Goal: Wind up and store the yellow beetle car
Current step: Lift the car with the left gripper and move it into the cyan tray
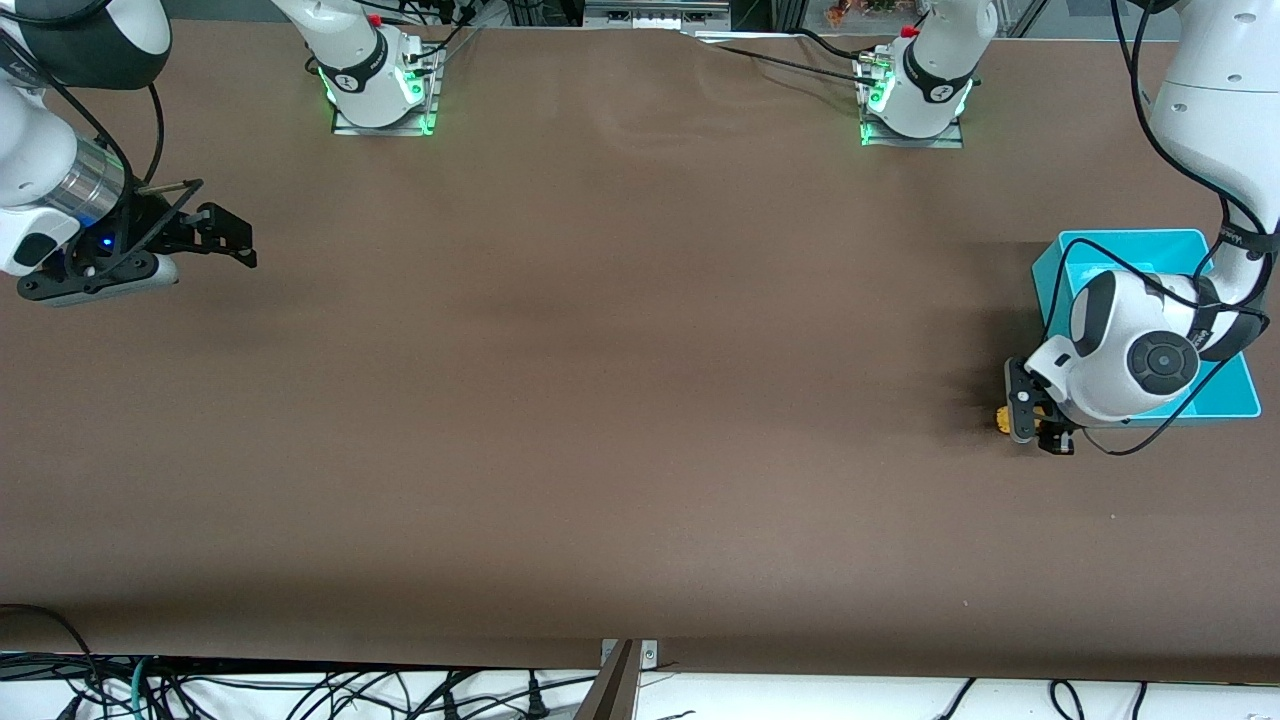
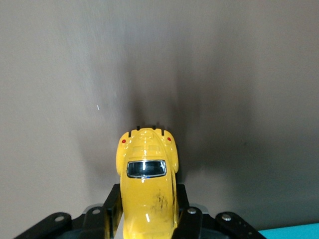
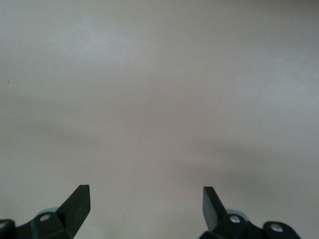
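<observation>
Left gripper clamped the car beside the bin, right gripper waited, fingers apart, over bare table

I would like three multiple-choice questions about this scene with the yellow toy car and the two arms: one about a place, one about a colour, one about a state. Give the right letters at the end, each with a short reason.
1. Where is the yellow beetle car?
A. inside the bin
B. between the fingers of the left gripper, beside the bin
C. under the right gripper

2. What colour is the bin?
A. turquoise blue
B. red
C. white

3. How is the right gripper?
A. shut on the car
B. shut on nothing
C. open, holding nothing

Answers:
1 B: the left wrist view shows the car's sides between the black fingers, and in the front view it is outside the bin, at the left arm's end of the table.
2 A: the bin's walls show turquoise in the front view.
3 C: the right wrist view shows its fingers wide apart over bare table.
</observation>
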